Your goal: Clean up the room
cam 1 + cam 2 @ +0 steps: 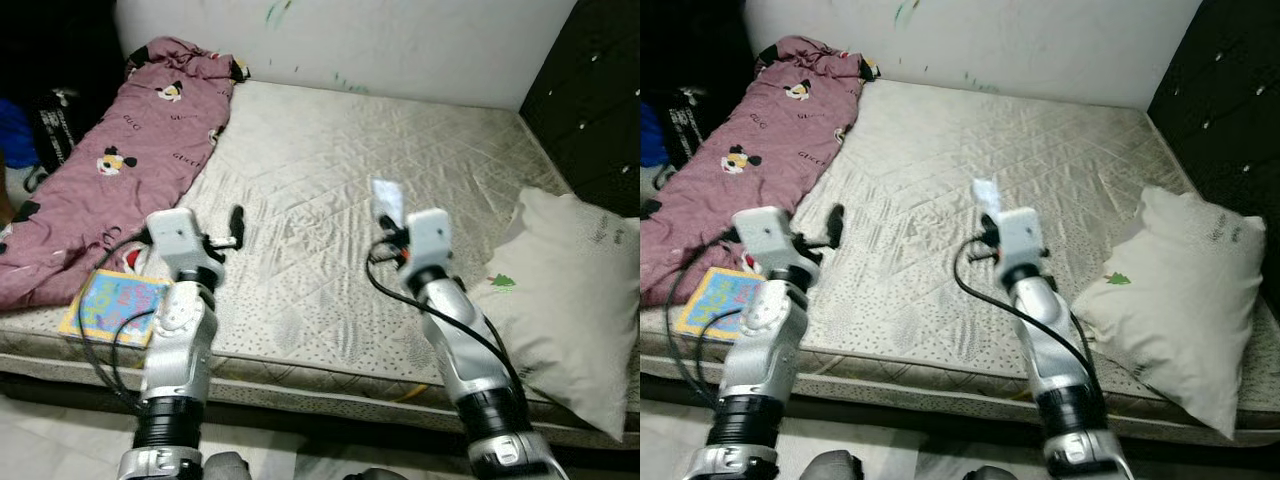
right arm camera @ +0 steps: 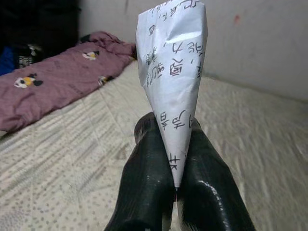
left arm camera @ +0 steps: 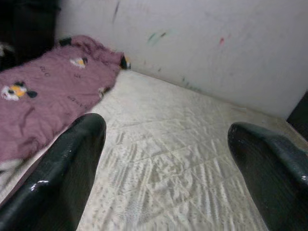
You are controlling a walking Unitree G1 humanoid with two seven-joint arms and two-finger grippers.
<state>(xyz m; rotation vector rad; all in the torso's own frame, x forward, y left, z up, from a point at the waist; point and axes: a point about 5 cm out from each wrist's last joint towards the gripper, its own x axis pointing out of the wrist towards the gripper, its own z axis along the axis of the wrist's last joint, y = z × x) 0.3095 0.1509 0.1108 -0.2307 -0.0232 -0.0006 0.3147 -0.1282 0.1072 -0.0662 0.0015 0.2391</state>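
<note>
A: Fingers status?

B: My right gripper (image 2: 175, 159) has its black fingers (image 2: 144, 183) pressed together on the lower edge of a folded white paper slip with handwritten characters (image 2: 171, 72). It stands upright above the fingers, clear of the bed. I read that as litter picked up and held high so it doesn't drag on the fabric.

A: Left side?

B: Left gripper (image 3: 166, 159) fingers spread wide, nothing between them, hovering over the near-left part of the mattress. Free for the next pick, I'd guess.

A: Surface?

B: Bare quilted beige mattress (image 1: 330, 200), no sheet. Crumpled maroon cartoon-print blanket (image 1: 110, 170) runs along its left edge. A colourful flat children's book (image 1: 115, 305) lies at the near-left corner, just beside the blanket's end and close to my left arm. White pillow with a small green print (image 1: 570, 300) leans off the right side.

A: Room?

B: White wall (image 1: 400, 45) with faint crayon marks behind the bed, dark tufted panel (image 1: 590, 90) on the right, pale floor below.
</note>
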